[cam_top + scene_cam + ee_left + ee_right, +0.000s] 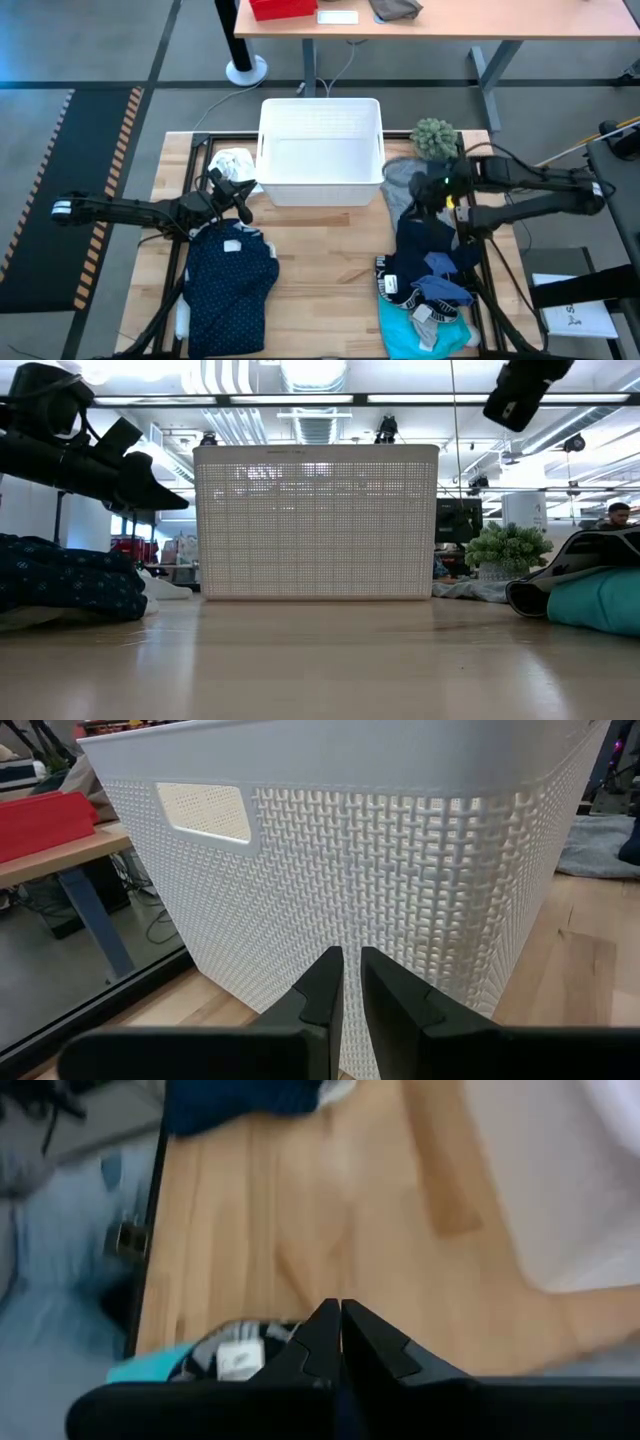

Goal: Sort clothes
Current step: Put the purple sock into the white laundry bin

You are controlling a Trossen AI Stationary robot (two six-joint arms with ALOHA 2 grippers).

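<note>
A navy dotted shirt (230, 290) lies spread on the table at the near left, with a small white cloth (232, 162) beyond it beside the basket. At the right lies a pile: a grey tee (400, 178), dark navy pieces (425, 245), striped pieces (400, 292) and a turquoise piece (420, 332). My left gripper (350, 955) hovers level at the basket's near left corner, shut to a thin slit, with nothing in it. My right gripper (340, 1312) is shut and empty, raised above the far end of the pile and slanting down.
A white slatted basket (320, 150) stands at the middle of the table's far side. A green potted plant sits at its right. Bare wood (330, 280) lies between the dotted shirt and the pile. A second table (450, 25) stands beyond.
</note>
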